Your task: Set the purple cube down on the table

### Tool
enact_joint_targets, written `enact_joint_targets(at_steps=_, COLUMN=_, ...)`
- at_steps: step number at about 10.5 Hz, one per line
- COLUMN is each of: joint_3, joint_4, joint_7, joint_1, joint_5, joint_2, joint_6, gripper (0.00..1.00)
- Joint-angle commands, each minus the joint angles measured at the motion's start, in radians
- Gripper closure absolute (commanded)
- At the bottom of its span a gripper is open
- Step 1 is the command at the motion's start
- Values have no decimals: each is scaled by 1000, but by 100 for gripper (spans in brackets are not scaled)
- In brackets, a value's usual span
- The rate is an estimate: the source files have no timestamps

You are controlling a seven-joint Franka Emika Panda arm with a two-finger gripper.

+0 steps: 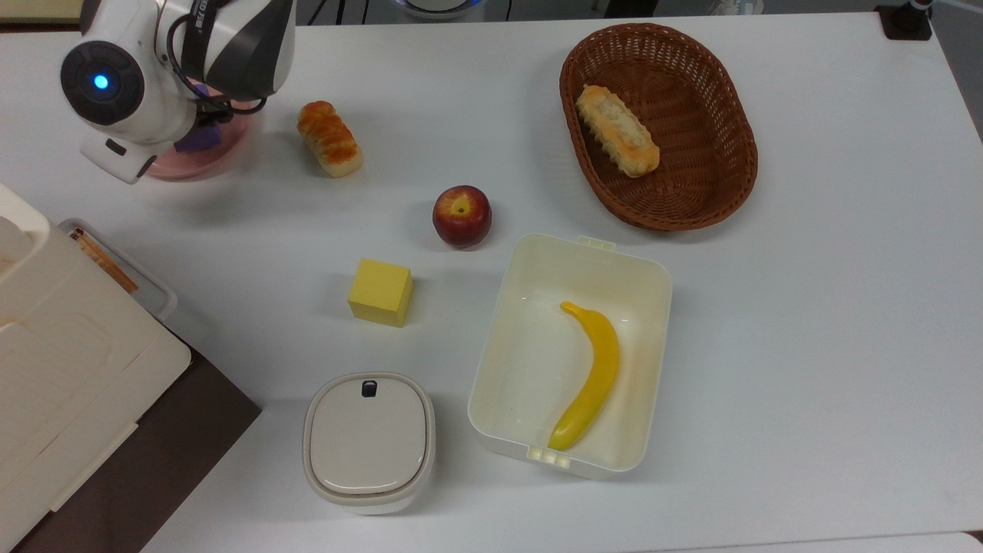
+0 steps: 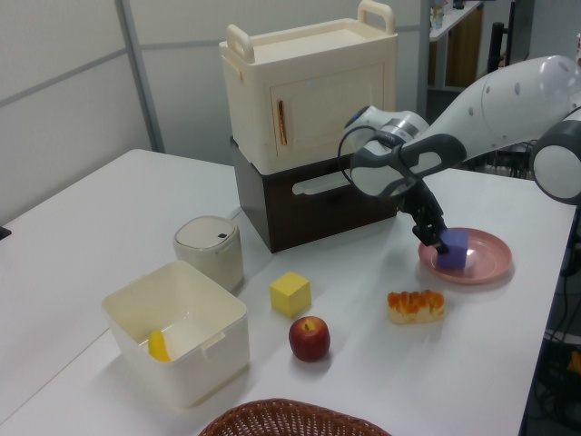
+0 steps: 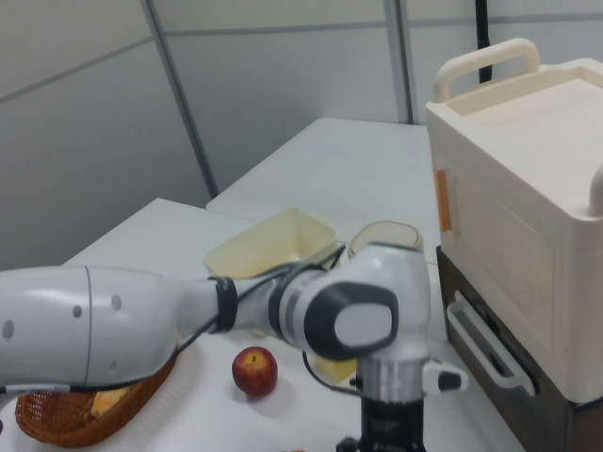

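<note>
Black fingers of the Franka arm's two-finger gripper (image 2: pixel 442 243) pinch the small matte blue-violet purple cube (image 2: pixel 453 248) from its sides; in the left view the cube appears to sit slightly above the round pink plate (image 2: pixel 486 265), though whether it still touches the plate is hard to judge from this angle. In the top view the white and grey wrist covers most of the cube (image 1: pixel 200 139), leaving a sliver of violet over the plate (image 1: pixel 229 143) near the top view's upper left corner.

Just beside the plate, toward the top view's right, a glazed orange-brown bread roll (image 1: pixel 329 138) lies on the large flat white table (image 1: pixel 829 307). Farther out rest a red apple (image 1: pixel 461 216) and a plain yellow cube (image 1: pixel 380 292), near each other but apart. Beyond them stand a lidded cream container with rounded corners (image 1: pixel 369 442) and an open cream plastic box (image 1: pixel 647 307) holding a yellow banana (image 1: pixel 591 375). A brown oval wicker basket (image 1: pixel 722 115) with a pale bread loaf (image 1: pixel 617 130) in it sits at the top view's upper right. A cream cabinet with handles (image 2: pixel 309 91) stands on a dark brown base (image 2: pixel 313 204) behind the arm in the left view.
</note>
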Motion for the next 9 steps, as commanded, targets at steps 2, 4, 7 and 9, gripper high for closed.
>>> enact_joint_targets(at_steps=2, joint_3=1, joint_4=114, joint_7=25, joint_1=89, joint_5=3, joint_2=-43, joint_6=-116, gripper=58)
enact_joint_targets(at_steps=4, joint_3=2, joint_4=152, joint_7=156, joint_1=140, joint_5=62, joint_2=-41, joint_6=-103, gripper=56)
enact_joint_targets(at_steps=7, joint_3=4, joint_4=221, joint_7=307, joint_1=172, joint_5=220, joint_2=-44, joint_6=-100, gripper=0)
enact_joint_targets(at_steps=9, joint_3=2, joint_4=240, joint_7=350, joint_1=212, joint_5=239, joint_2=-66, joint_6=-100, gripper=0)
